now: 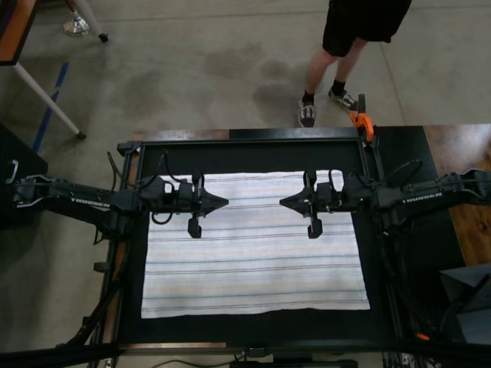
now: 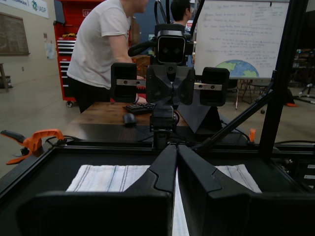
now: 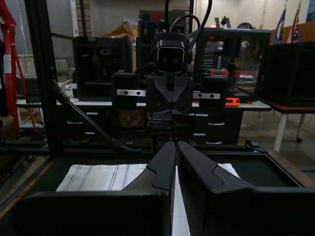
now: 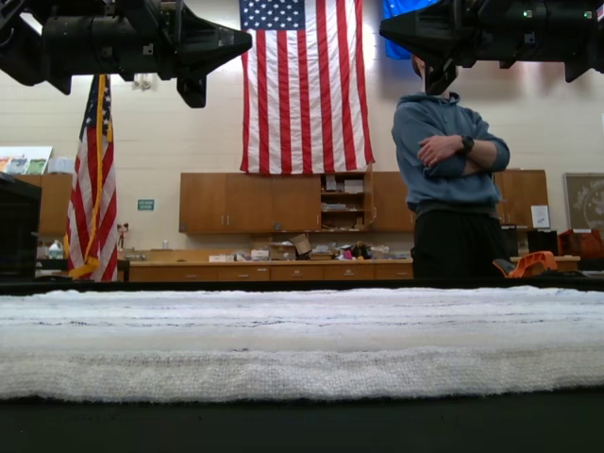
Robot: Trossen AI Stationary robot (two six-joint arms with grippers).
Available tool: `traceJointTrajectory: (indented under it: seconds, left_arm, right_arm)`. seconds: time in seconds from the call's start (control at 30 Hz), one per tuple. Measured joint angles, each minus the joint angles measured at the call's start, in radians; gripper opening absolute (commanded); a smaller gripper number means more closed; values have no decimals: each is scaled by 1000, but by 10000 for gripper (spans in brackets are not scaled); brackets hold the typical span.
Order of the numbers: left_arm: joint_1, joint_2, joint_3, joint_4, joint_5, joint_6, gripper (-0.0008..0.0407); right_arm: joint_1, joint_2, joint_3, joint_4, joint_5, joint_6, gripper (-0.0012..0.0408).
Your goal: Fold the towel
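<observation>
The towel [image 1: 253, 261], white with thin dark stripes, lies spread flat on the black table [image 1: 253, 330]; it also shows in the exterior view [image 4: 302, 330] and in both wrist views [image 2: 108, 178] [image 3: 98, 177]. My left gripper [image 1: 226, 202] comes in from the top view's left and hangs well above the towel's far part, shut, holding nothing. My right gripper [image 1: 281, 202] faces it from the top view's right at the same height, also shut and empty. In the exterior view both grippers [image 4: 247, 40] [image 4: 382, 31] hover high over the cloth, tips pointing at each other with a gap between them.
A person [image 1: 345, 46] stands on the floor beyond the table's far edge, arms crossed in the exterior view [image 4: 448, 179]. An orange clamp [image 1: 362, 120] grips the frame's far right corner. A wooden table [image 1: 460, 161] adjoins the top view's right side.
</observation>
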Motion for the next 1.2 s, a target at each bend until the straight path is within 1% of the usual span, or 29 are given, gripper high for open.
traceJointTrajectory:
  seconds: [0.77, 0.87, 0.93, 1.1, 1.2]
  left_arm:
    - [0, 1, 0, -6, 0, 0, 0]
    - [0, 3, 0, 11, 0, 10, 0]
    - [3, 16, 0, 40, 0, 24, 0]
    - [5, 64, 0, 27, 0, 30, 0]
    - [5, 116, 0, 28, -27, 46, 0]
  right_arm:
    - [0, 0, 0, 0, 0, 0, 0]
    - [0, 0, 0, 0, 0, 0, 1]
    - [0, 0, 0, 0, 0, 0, 1]
    - [0, 0, 0, 0, 0, 0, 0]
    - [0, 0, 0, 5, 0, 0, 2]
